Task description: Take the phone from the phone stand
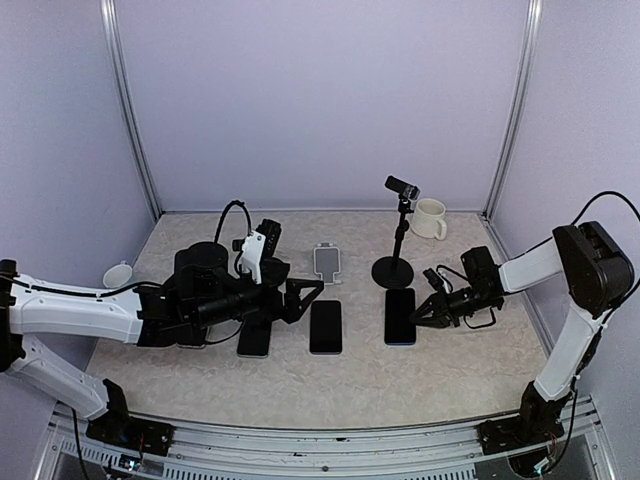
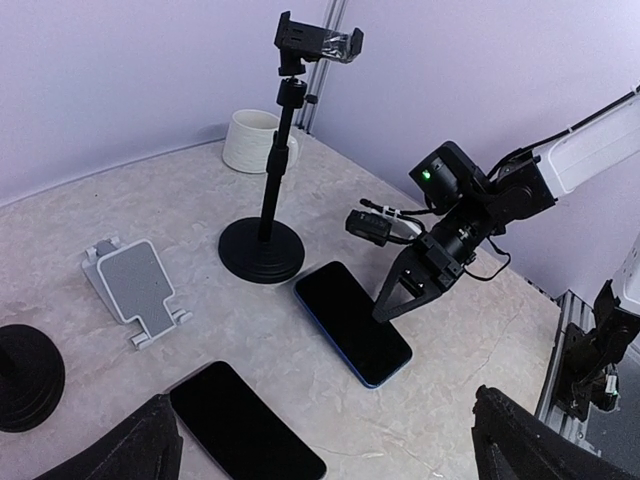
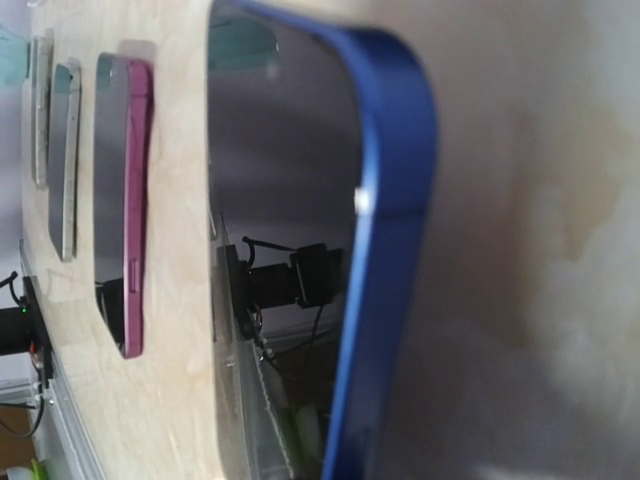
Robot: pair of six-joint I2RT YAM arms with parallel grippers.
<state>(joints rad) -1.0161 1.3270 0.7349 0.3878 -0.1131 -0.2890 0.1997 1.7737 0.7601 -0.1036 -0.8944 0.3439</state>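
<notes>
The black phone stand (image 1: 392, 270) has a round base, a thin pole and an empty clamp (image 1: 402, 187) on top; it also shows in the left wrist view (image 2: 262, 250). The blue-edged phone (image 1: 400, 315) lies face up on the table just in front of the base (image 2: 350, 320). Its blue rim shows large in the right wrist view (image 3: 385, 200). My right gripper (image 1: 414, 315) is low at the phone's right edge (image 2: 384, 313), its fingers meeting on that edge. My left gripper (image 1: 305, 298) is open wide and empty, hovering left of the phone (image 2: 330, 465).
Three more phones (image 1: 325, 326) (image 1: 254, 338) lie left of the blue one. A small grey tablet-style stand (image 1: 326, 262) sits behind them. A white mug (image 1: 430, 218) is at the back right, a white bowl (image 1: 118, 274) at the left, and a second black base (image 1: 205, 258) under my left arm.
</notes>
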